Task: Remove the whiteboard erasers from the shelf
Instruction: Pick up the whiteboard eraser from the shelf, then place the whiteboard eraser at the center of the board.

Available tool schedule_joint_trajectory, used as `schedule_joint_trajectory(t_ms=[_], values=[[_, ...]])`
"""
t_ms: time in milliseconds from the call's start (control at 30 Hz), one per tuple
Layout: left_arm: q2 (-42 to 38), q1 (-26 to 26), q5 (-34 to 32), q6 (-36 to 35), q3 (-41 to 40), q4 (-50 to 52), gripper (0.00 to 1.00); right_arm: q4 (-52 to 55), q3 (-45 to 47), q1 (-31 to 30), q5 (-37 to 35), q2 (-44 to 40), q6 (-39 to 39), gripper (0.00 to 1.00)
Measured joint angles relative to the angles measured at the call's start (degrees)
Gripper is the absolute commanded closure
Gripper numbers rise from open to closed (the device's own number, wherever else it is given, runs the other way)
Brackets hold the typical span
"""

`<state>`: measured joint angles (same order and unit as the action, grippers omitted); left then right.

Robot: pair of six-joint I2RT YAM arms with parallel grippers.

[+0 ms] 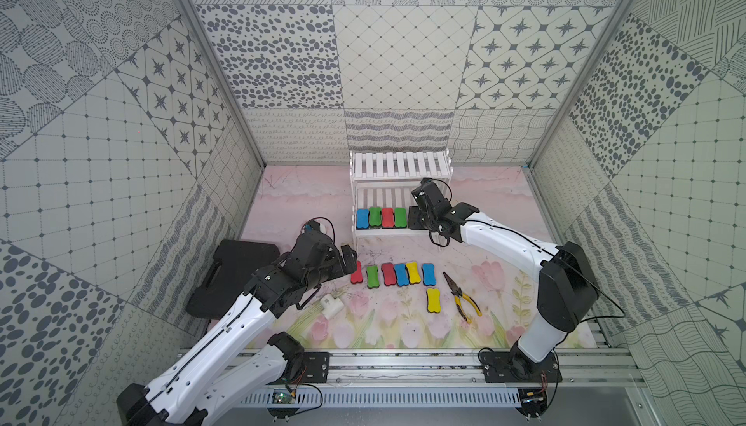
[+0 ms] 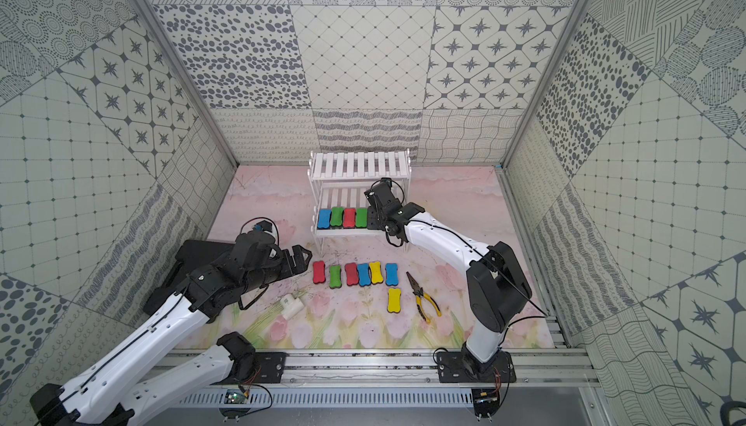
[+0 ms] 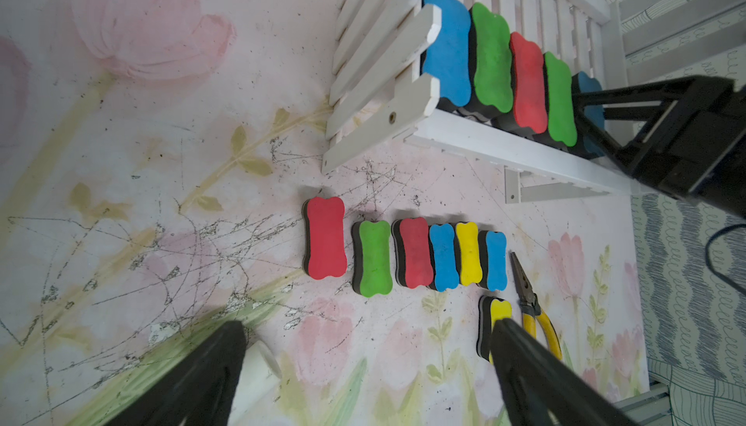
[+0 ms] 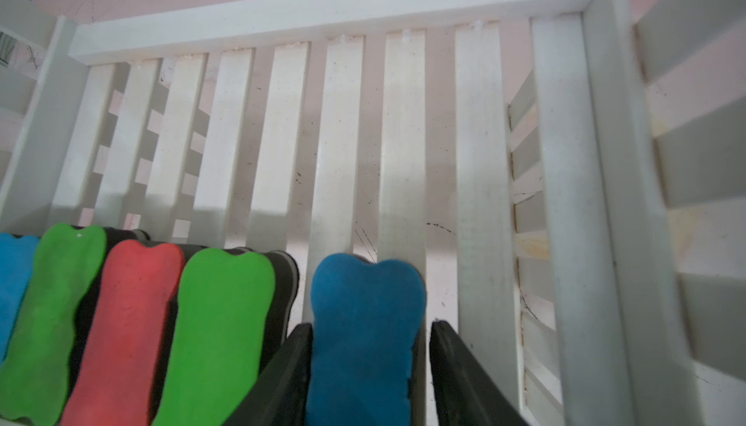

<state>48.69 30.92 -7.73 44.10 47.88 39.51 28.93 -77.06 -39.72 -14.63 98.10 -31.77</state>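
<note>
The white two-tier shelf [image 1: 399,165] stands at the back of the table, and its top tier is bare. On its lower tier [image 4: 339,141] lie blue [image 1: 362,218], green [image 1: 375,216], red [image 1: 387,218] and green [image 1: 400,217] erasers side by side. A fifth, blue eraser [image 4: 365,323] lies beside them. My right gripper [image 4: 369,325] straddles its waist, one finger touching it and a thin gap at the other. Several more erasers [image 1: 388,273] lie in a row on the table. My left gripper [image 1: 350,260] hovers wide open and empty beside the row's red end eraser [image 3: 325,238].
Yellow-handled pliers [image 1: 462,294] lie right of the row, next to a lone yellow eraser [image 1: 433,298]. A small white block [image 1: 332,306] lies under the left arm. A black case [image 1: 234,270] sits at the table's left edge.
</note>
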Motion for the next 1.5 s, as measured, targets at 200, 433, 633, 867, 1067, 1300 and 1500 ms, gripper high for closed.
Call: schedule_joint_trajectory(t_ms=[200, 433, 633, 867, 1067, 1300, 1500], values=[[0.0, -0.1, 0.1, 0.0, 0.0, 0.0, 0.00, 1.2, -0.6, -0.3, -1.5, 0.2, 0.4, 0.69], [-0.5, -0.3, 0.5, 0.0, 0.0, 0.0, 0.00, 2.1, 1.2, -1.7, -1.6, -4.7, -1.1, 0.69], [-1.7, -0.3, 0.7, 0.0, 0.0, 0.0, 0.00, 3.8, 10.7, -6.7, -0.5, -18.5, -8.3, 0.69], [-3.4, -0.3, 1.2, 0.2, -0.1, 0.0, 0.01, 7.0, 24.9, -16.2, 3.9, -24.7, -20.7, 0.68], [-4.5, -0.3, 1.4, 0.3, -0.8, 0.1, 0.00, 8.3, 29.2, -22.4, 8.3, -21.0, -28.2, 0.68], [-4.7, -0.3, 1.5, 0.2, -1.1, 0.2, 0.00, 5.8, 29.0, -22.6, 12.1, -14.0, -30.7, 0.67], [-5.0, -0.3, 1.5, 0.3, -1.8, 0.2, 0.00, 5.5, 28.2, -21.5, 12.2, -11.3, -30.8, 0.67]])
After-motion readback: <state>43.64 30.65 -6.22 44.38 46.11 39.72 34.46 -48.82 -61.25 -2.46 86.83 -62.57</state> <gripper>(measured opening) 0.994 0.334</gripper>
